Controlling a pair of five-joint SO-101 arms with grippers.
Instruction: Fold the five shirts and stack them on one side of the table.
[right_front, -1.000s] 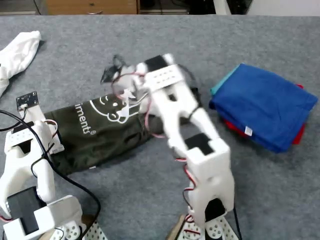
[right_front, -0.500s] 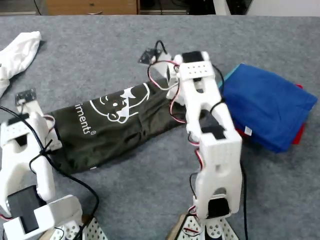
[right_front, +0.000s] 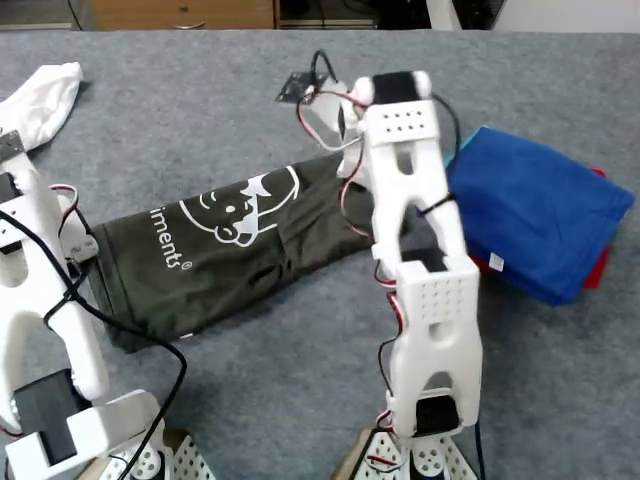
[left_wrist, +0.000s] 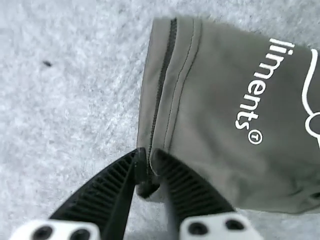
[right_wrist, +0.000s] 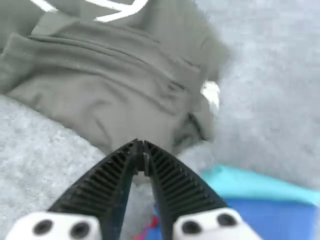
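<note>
High view: shirt (right_front: 220, 255) partly behind arm (right_front: 405, 190).

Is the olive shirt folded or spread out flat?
Partly folded: the olive shirt lies as a long narrow strip, layers doubled at the hem, with the left gripper and right gripper each near an end.
</note>
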